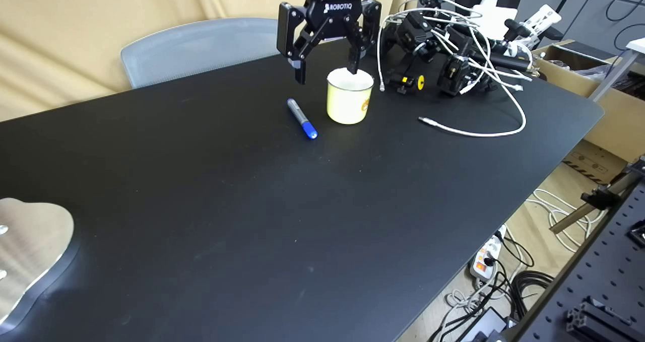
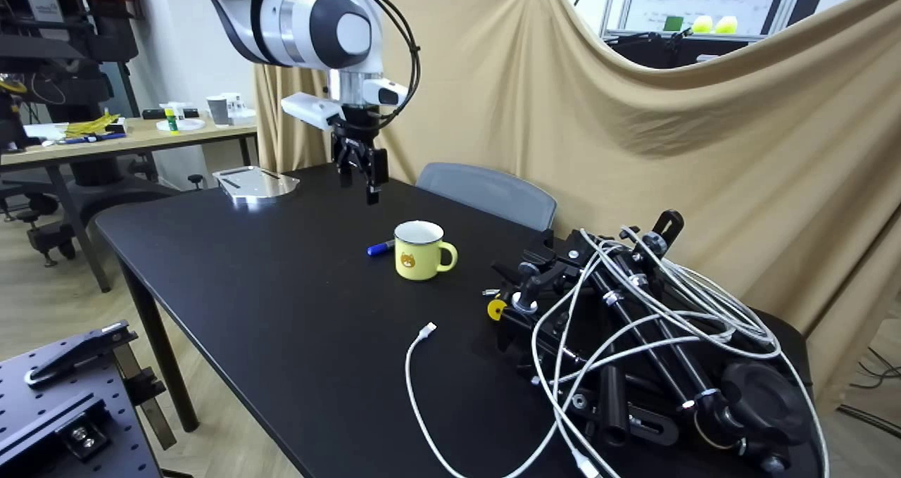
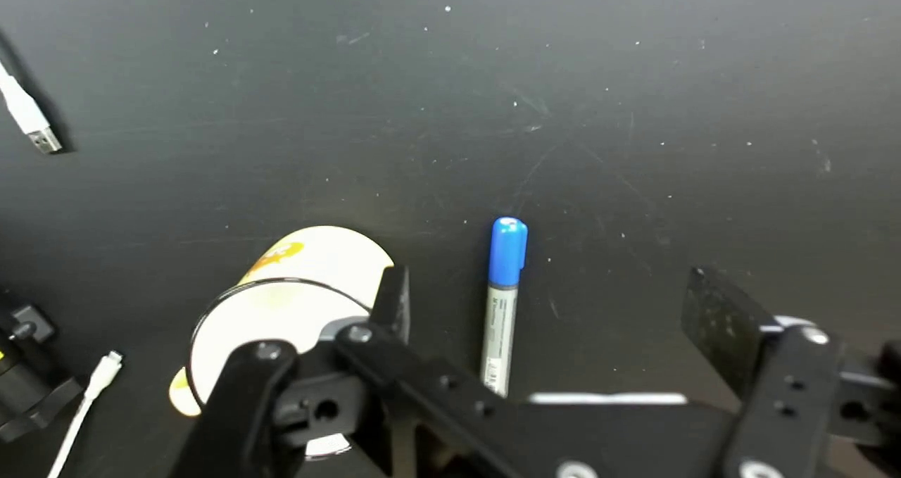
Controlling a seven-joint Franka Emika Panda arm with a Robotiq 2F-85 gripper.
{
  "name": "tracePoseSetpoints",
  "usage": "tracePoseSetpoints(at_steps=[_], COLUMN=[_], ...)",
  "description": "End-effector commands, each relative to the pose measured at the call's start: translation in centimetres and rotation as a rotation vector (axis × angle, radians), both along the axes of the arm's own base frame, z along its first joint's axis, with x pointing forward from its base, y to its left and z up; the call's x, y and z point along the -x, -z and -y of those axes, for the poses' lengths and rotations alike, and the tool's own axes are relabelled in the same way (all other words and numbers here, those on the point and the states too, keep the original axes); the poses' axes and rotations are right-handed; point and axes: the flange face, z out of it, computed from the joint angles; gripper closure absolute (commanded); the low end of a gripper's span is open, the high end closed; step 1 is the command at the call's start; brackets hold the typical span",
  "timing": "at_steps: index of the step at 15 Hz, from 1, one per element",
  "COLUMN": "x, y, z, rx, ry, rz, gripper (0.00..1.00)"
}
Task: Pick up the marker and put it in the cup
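In both exterior views, a slim, blue-capped grey marker [image 1: 302, 118] lies on the black table [image 1: 242, 221], just left of the pale-yellow cylindrical cup [image 1: 347, 103]. Wrist view: my black two-fingered gripper [image 3: 549, 300], spread wide, empty. Marker likely light, stiff, prone to roll; I'd pinch its barrel [image 3: 499, 338] midway.

One marker [image 1: 302, 119]; one cup [image 2: 418, 256]; one gripper [image 1: 327, 71].

The cup [image 1: 347, 103] wears a smooth, enamel-like gloss, the plastic marker [image 3: 505, 295] a shiny cap [image 3: 508, 249], and the satin-black hand [image 1: 327, 72] bright metal bolts [image 3: 360, 334]; the table [image 1: 227, 206] is matt and lightly scuffed, a metal plate [image 1: 40, 241] gleams, draped cloth [image 2: 493, 63] falls in soft creases, fine mesh textures a chair back [image 1: 201, 50], smooth plastic sheathes white cables [image 1: 484, 134], and a box [image 1: 620, 130] shows plain, matt cardboard
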Motion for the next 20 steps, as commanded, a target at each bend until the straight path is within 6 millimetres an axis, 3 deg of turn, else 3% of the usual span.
tracePoseSetpoints(at_steps=[1,6,12,20], x=[-2.3,-3.9,-4.2,-5.3], y=[2.0,4.8,8.0,10.3], z=[-0.5,-1.4,-3.0,-2.1], rx=[0.023,0.043,0.045,0.016], ry=[0.062,0.196,0.313,0.335], rz=[-0.019,-0.011,-0.028,0.043], gripper=[0.0,0.0,0.0,0.0])
